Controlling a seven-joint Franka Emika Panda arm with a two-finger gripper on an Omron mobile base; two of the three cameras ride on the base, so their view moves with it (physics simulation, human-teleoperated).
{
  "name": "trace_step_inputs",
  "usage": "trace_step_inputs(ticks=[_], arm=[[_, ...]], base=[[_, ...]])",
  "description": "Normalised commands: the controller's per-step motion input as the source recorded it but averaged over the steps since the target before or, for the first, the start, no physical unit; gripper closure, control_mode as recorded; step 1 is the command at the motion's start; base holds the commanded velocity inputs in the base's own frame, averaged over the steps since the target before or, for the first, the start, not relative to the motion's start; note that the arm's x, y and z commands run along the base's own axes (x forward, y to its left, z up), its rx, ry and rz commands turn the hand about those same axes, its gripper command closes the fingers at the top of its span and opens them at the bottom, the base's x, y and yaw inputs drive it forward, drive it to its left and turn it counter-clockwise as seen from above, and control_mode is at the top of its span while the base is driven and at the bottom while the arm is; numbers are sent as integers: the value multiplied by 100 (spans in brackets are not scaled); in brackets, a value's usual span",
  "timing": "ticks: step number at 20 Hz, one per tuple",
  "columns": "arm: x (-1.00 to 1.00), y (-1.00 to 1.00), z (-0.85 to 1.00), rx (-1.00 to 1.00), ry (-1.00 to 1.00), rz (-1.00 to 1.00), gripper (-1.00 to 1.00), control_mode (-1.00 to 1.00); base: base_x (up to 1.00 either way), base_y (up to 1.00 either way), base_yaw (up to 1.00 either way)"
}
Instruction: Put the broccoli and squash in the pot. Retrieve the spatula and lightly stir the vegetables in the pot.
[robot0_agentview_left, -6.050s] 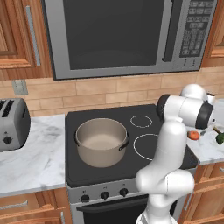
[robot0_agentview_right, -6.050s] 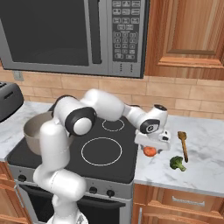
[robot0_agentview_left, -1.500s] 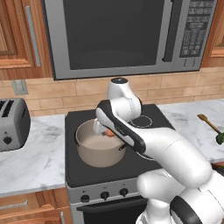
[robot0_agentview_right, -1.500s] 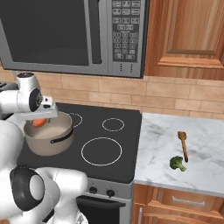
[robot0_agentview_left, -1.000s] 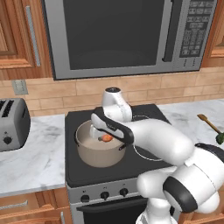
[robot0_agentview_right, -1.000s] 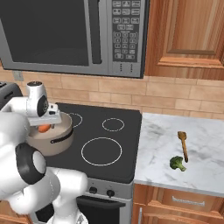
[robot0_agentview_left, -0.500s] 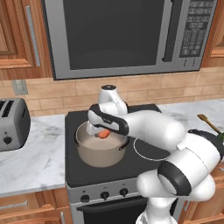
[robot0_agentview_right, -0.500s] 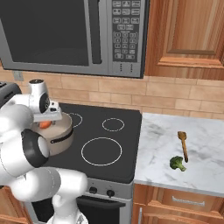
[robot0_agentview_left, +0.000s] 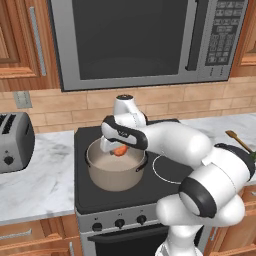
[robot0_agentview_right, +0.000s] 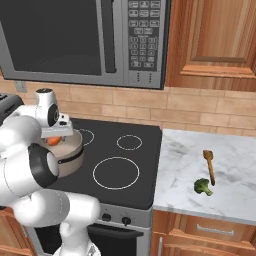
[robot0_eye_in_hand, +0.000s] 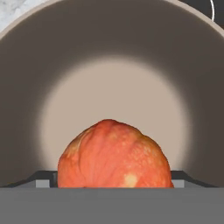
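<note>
A black stove (robot0_agentview_left: 165, 187) with ring-marked burners sits as the landmark, its front panel carrying a row of dark knobs (robot0_agentview_left: 120, 223). Directly above the stove hangs a steel microwave (robot0_agentview_left: 135, 42) with a dark door, a vertical handle and a keypad (robot0_agentview_right: 140, 37) on its right side. A tan brick backsplash (robot0_agentview_right: 200, 112) runs behind the stove. White marble counter (robot0_agentview_left: 35, 175) lies on both sides of the stove; a silver toaster (robot0_agentview_left: 14, 150) stands on it to the stove's left, below a wall outlet (robot0_agentview_left: 21, 99). Wooden cabinets (robot0_agentview_right: 215, 40) flank the microwave, and wooden drawers (robot0_agentview_right: 205, 230) sit under the counter right of the stove.
</note>
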Motion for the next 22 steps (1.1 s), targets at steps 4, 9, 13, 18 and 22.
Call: trace_step_inputs(ticks=[4, 9, 13, 18, 22], arm=[[0, 0, -12, 0, 0, 0, -100, -100], [0, 0, -4, 0, 0, 0, -100, -100], [0, 0, -2, 0, 0, 0, -100, -100], [-2, 0, 2, 0, 0, 0, -100, -100], [-61, -9, 20, 7, -5, 0, -100, -100]], base=[[0, 0, 0], [0, 0, 0], [0, 0, 0], [0, 0, 0], [0, 0, 0]])
